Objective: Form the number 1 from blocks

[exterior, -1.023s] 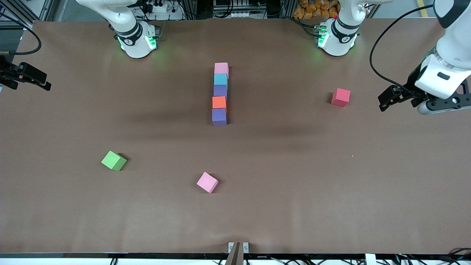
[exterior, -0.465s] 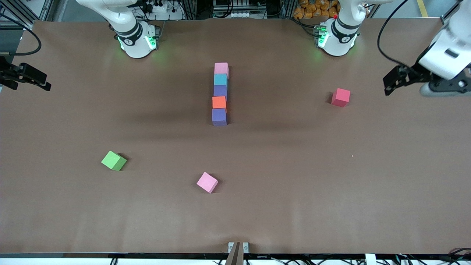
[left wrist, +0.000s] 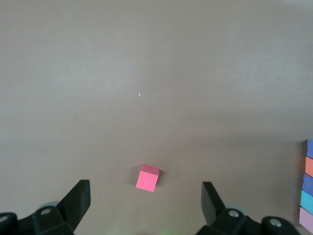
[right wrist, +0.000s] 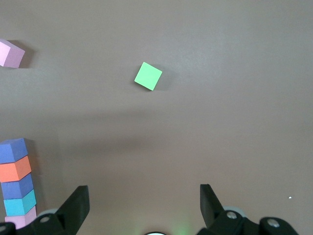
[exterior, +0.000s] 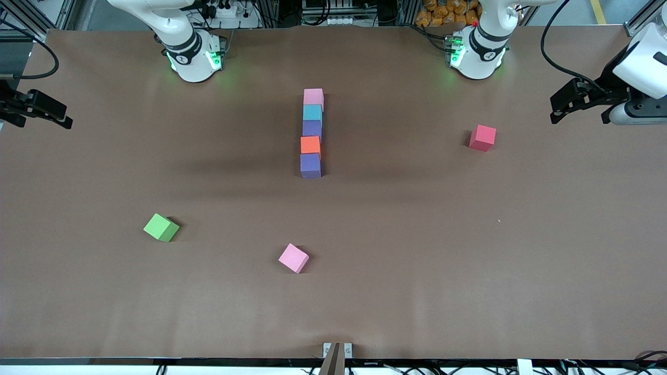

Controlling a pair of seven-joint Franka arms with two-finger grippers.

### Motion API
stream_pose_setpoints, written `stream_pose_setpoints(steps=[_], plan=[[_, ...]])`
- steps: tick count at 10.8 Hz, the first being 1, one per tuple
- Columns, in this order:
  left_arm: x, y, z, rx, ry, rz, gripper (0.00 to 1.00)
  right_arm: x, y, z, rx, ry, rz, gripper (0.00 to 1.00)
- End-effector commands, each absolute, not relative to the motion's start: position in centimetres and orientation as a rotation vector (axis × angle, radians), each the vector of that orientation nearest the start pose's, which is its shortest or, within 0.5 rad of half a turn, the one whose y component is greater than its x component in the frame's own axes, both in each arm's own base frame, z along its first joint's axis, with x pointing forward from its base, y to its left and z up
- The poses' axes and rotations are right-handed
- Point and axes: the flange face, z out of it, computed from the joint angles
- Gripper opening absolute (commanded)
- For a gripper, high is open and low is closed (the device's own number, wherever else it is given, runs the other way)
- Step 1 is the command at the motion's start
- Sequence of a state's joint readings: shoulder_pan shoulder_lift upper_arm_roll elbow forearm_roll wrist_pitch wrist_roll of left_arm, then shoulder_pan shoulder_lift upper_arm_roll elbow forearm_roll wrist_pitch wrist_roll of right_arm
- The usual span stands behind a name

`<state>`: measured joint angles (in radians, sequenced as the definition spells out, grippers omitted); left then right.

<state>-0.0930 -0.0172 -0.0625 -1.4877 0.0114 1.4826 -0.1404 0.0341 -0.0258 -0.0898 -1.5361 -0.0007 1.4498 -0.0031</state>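
Five blocks stand in one straight touching column at mid-table: pink (exterior: 313,97) farthest from the front camera, then light blue (exterior: 312,112), purple (exterior: 311,128), orange (exterior: 310,145) and a second purple (exterior: 310,165) nearest it. The column's edge shows in the left wrist view (left wrist: 309,188) and in the right wrist view (right wrist: 17,181). My left gripper (exterior: 578,119) (left wrist: 145,196) hangs open and empty at the left arm's end of the table. At the right arm's end my right gripper (exterior: 46,124) (right wrist: 144,200) waits open and empty.
A second pink cube (exterior: 293,258) (right wrist: 11,54) lies alone, nearer the front camera than the column. A green cube (exterior: 160,227) (right wrist: 148,76) sits toward the right arm's end. A crimson red cube (exterior: 482,137) (left wrist: 147,178) rests toward the left arm's end.
My left gripper has risen and drawn back toward its own end of the table, away from the red cube. The right arm and all cubes have stayed put.
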Motion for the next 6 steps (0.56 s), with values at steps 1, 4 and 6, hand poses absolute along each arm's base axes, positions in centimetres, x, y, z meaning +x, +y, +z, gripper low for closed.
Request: stream_pose_setpoints(steps=[1,4,6], plan=[[53.57,-8.38,67.18,-3.151,0.03,-0.02,1.0,53.55,-3.29,64.83,-3.139,0.09,0.089,1.0],[53.87,-8.19,67.19,-3.155,0.028,-0.051,1.0,53.56,-3.4,64.91,-3.142,0.09,0.085,1.0],[53.84,-8.19,67.14,-3.155,0.028,-0.051,1.0,53.56,-3.4,64.92,-3.142,0.09,0.085,1.0]])
